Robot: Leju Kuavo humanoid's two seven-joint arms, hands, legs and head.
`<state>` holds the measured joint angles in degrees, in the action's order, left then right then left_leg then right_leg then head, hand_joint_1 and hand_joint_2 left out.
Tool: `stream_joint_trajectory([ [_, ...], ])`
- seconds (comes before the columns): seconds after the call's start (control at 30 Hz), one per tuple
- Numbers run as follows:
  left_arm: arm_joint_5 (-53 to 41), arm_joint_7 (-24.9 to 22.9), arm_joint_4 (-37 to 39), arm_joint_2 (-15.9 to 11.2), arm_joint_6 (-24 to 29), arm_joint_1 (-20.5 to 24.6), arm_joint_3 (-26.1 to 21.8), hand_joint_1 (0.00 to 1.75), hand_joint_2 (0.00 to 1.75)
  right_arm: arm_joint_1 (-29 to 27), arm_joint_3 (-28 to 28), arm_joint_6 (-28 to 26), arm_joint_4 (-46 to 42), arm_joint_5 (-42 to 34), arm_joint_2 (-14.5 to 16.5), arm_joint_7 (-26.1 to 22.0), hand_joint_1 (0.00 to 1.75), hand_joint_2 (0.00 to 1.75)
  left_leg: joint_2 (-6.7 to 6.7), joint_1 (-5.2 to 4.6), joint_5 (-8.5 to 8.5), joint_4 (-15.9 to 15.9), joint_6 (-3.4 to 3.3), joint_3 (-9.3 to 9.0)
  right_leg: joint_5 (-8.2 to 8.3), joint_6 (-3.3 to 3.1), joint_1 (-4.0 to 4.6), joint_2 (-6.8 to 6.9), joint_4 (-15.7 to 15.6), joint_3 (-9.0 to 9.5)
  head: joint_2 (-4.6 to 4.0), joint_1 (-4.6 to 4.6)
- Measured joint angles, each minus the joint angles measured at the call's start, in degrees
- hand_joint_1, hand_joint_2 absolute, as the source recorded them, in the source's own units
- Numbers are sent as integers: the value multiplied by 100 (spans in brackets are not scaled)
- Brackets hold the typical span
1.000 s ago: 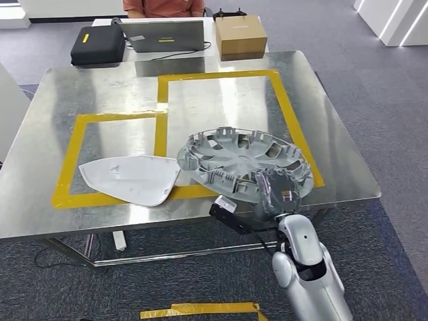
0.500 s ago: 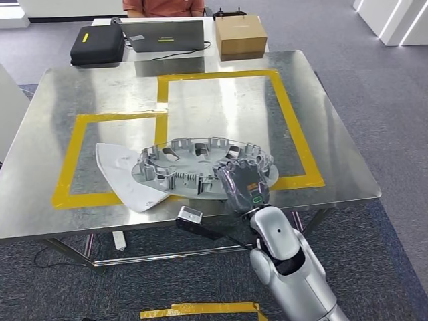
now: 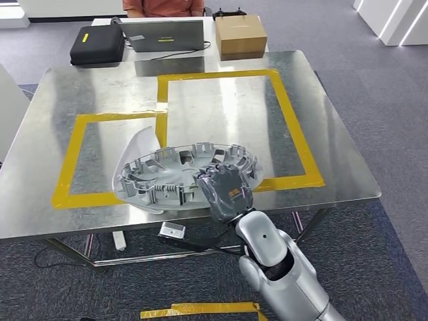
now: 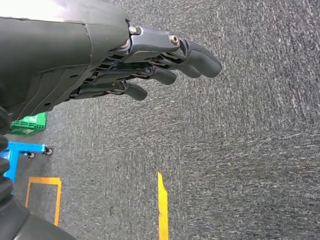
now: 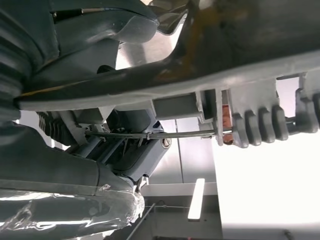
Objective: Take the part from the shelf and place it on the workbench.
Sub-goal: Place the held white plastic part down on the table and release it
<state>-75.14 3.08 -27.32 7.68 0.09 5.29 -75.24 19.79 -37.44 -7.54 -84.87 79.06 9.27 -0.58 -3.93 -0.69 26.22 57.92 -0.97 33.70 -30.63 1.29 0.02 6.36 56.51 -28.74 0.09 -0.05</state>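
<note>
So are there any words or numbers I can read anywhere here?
None can be read.
Yellow label on the black case: too small.
Yellow sticker on the laptop: too small.
Orange mark on the right hand: blurred.
Cardboard box: no print visible.

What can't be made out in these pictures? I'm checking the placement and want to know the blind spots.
- White part: mostly hidden in the head view behind the wheel cover.
- Right robot hand: whether the wheel cover rests on the workbench or is held above it cannot be told.
- Person at the far table: cut off by the head view's top edge.
- Right wrist view: too close; the cover's rim blocks the table.
</note>
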Motion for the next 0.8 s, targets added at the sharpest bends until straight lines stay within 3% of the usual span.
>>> stream_joint_trajectory([
  [0.17, 14, 0, 6, -19, 40, 1, 4, 0, 175, 10, 87, 5, 290, 411, -80, 419, 175, 175, 0, 0, 5, 0, 0, -4, -8, -2, -1, 1, -1, -50, 0, 0],
  [0.3, 72, -25, 14, -45, 109, 4, 5, 0, 175, 88, 504, -22, 749, 728, -155, 633, 175, 175, 1, -1, 4, 0, 0, -4, -4, 0, -1, 1, -1, -47, 0, 1],
  [0.53, 190, -208, 23, -57, 187, 25, 4, 0, 175, 266, 1190, -4, 1163, 1017, -184, 676, 175, 175, 1, -4, 1, 2, -3, -1, 10, 11, -1, 0, -1, 8, 0, 1],
  [0.8, 257, -430, 43, -81, 235, 66, 5, 0, 175, 308, 1302, 113, 1263, 1027, -184, 733, 175, 175, 0, -1, 1, 1, -1, -1, 7, 9, 0, 0, 0, 3, 0, -1],
])
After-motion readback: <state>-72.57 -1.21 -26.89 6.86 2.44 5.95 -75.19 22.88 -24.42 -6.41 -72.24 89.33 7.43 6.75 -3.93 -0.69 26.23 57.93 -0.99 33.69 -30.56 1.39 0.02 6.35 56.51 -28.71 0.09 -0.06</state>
